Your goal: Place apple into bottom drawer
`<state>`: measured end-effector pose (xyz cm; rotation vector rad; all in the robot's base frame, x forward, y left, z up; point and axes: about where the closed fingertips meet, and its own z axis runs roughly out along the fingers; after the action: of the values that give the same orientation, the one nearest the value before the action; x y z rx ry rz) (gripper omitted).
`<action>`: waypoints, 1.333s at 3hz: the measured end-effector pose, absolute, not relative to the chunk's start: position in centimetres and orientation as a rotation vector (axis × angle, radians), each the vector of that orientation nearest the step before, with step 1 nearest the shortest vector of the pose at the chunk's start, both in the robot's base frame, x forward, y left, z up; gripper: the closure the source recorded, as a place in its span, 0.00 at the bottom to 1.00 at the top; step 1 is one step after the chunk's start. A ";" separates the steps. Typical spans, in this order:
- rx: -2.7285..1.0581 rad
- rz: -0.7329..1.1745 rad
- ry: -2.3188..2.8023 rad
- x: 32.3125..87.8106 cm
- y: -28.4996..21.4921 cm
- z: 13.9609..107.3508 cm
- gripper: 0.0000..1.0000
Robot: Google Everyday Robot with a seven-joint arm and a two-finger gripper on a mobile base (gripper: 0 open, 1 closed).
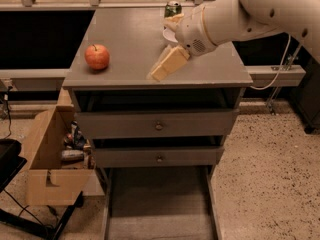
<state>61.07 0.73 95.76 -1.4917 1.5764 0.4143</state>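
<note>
Apple (97, 56), just one, sat on the left of the counter (125, 34), apart from the one gripper (159, 72), which hovered low over the counter's near edge to its right; the gripper was open. One green can (173, 8) stood far back. Two knobbed drawers (125, 125) sat above the bottom drawer (157, 204), pulled out.

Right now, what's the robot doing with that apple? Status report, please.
Gripper low over cabinet top, right of apple, not touching it. Apple sits on the top's left side. Bottom drawer pulled out. Nothing between gripper and apple.
</note>
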 end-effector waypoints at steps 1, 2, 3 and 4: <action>-1.492 0.414 1.576 61.1 0.7 95.8 0.00; -1.452 0.419 1.534 65.0 4.0 96.0 0.00; -1.404 0.428 1.520 69.3 7.9 95.6 0.00; -1.375 0.437 1.528 73.0 11.5 95.0 0.00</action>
<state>72.98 11.49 95.03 -1.3751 1.5281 0.4365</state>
